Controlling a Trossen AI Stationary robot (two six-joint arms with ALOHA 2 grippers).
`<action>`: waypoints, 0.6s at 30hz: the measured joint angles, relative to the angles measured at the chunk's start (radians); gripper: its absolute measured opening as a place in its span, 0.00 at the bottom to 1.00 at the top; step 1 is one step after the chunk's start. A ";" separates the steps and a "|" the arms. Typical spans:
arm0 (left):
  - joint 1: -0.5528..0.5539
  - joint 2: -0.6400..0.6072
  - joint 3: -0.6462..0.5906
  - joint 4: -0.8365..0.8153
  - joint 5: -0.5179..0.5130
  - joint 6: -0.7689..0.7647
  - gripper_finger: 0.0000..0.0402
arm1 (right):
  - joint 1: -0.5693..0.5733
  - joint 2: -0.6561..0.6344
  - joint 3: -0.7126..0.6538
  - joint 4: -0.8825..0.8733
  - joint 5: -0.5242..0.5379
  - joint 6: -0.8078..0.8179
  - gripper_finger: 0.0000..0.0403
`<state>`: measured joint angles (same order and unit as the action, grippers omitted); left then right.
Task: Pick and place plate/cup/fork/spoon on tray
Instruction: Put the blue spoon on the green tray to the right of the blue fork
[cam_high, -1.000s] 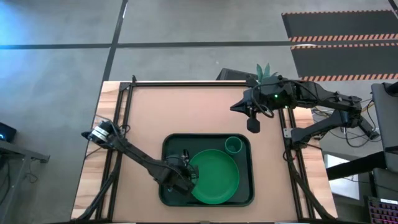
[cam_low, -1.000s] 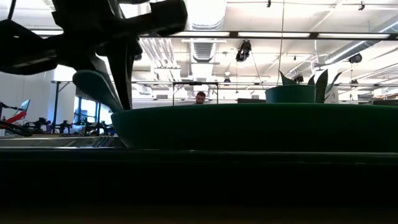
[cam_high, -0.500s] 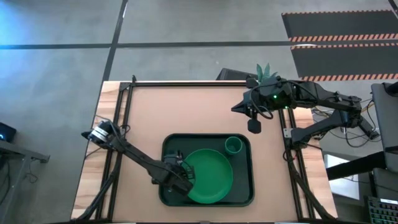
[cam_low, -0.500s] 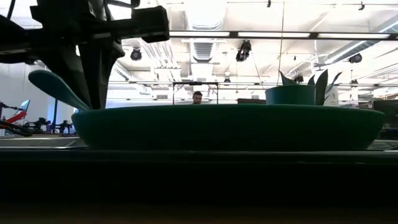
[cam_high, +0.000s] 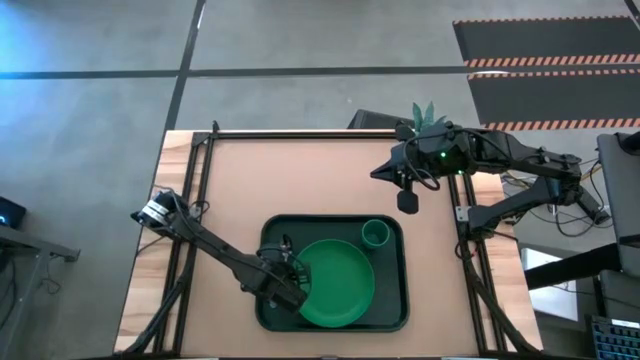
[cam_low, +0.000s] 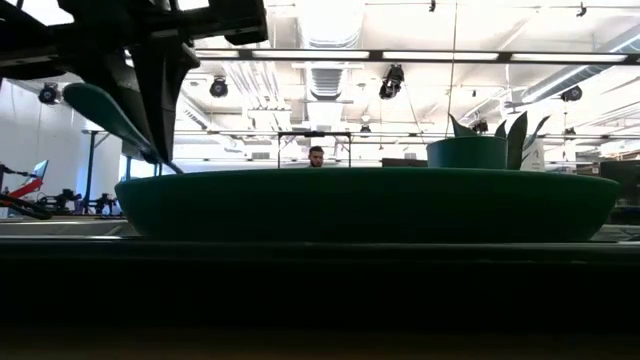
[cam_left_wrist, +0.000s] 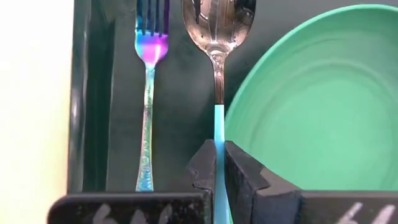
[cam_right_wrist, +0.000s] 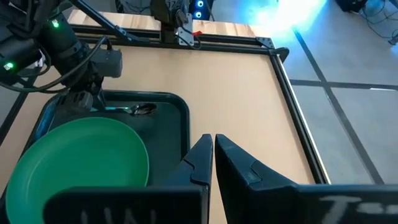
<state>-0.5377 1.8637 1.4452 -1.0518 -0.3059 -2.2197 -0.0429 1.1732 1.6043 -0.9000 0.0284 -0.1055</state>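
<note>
The dark green tray (cam_high: 392, 300) lies at the table's near middle. In it rest the green plate (cam_high: 340, 285) and, at its far right corner, the green cup (cam_high: 376, 234). The fork (cam_left_wrist: 148, 93) lies flat along the tray's left rim. My left gripper (cam_left_wrist: 217, 168) is shut on the spoon (cam_left_wrist: 217, 37), between the fork and the plate; the spoon's handle (cam_low: 100, 110) stands tilted above the plate's rim (cam_low: 370, 200). My right gripper (cam_high: 407, 201) hangs shut, high over the table's far right. My left gripper pinches the spoon's light blue handle (cam_left_wrist: 217, 134) between its two fingers (cam_left_wrist: 202, 168), slanting steeply down from above. The handle runs on past the fingers toward the wrist. The bowl points toward the table's far edge and is low over the tray; the handle's end is raised.
A potted plant (cam_high: 425, 115) stands at the table's far right corner beside the right arm. Bare brown tabletop (cam_high: 300, 175) stretches beyond the tray toward the far edge. A black frame rail (cam_high: 200, 180) runs along the table's left side.
My left gripper has shifted a little toward the table's left and then risen, tipping, still shut on the spoon; the spoon's handle now sits higher and more tilted. The plate has slid a little toward the table's left inside the tray.
</note>
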 joint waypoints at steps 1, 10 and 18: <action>0.000 0.000 -0.002 -0.001 0.001 0.000 0.00 | 0.000 0.000 0.000 0.000 0.000 0.001 0.02; 0.000 0.030 -0.035 0.065 0.069 -0.003 0.00 | 0.000 0.000 0.000 0.000 -0.001 0.008 0.02; 0.001 0.030 -0.085 0.149 0.039 -0.001 0.00 | 0.001 0.000 0.000 -0.001 -0.001 0.008 0.02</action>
<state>-0.5369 1.8938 1.3603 -0.9032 -0.2665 -2.2208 -0.0418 1.1736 1.6043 -0.9009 0.0273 -0.0971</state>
